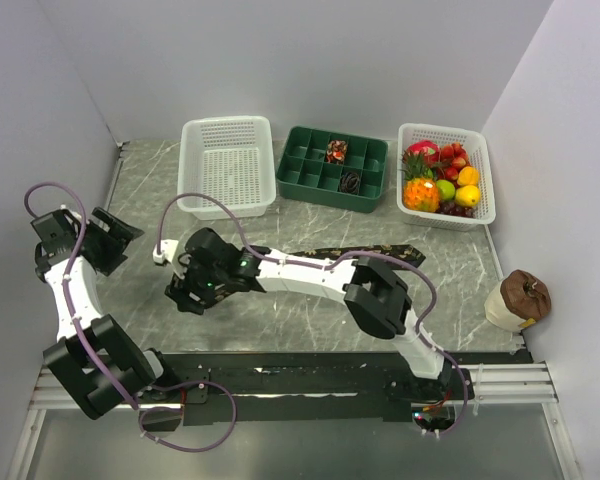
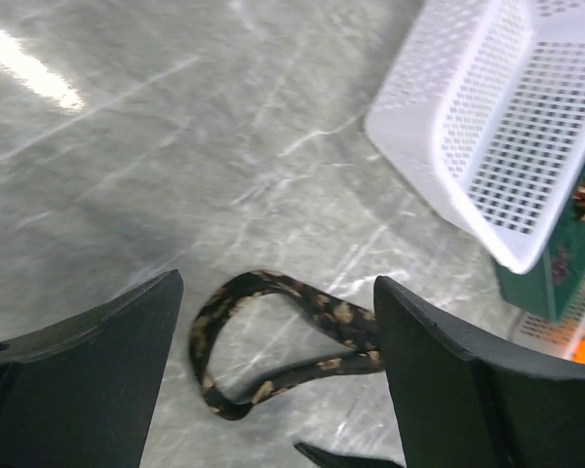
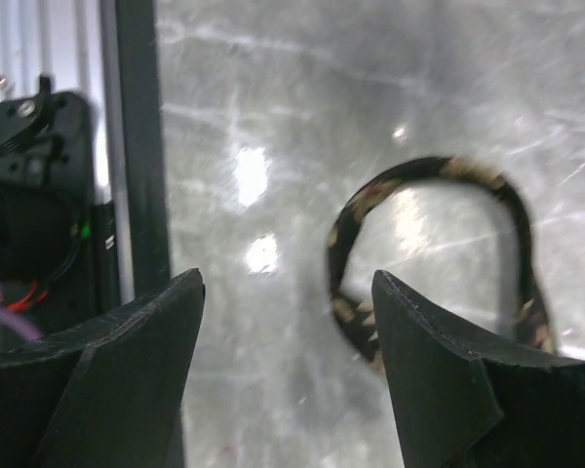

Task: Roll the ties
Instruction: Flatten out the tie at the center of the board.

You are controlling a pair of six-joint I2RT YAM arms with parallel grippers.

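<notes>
Since the left tool (image 2: 278, 283) and the right tool (image 3: 288, 278) both stand apart holding nothing, the tie (image 2: 322, 307), lying across the middle of the tabletop (image 1: 150, 200), has only a loose loop that could spring flat or slide when pinched.

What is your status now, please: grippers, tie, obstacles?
Left gripper open, right gripper open, neither holding. Tie lies looped on table, not rolled. White basket stands apart from it.

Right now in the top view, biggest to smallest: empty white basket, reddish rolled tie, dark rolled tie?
1. empty white basket
2. reddish rolled tie and dark rolled tie, too alike to rank
</notes>
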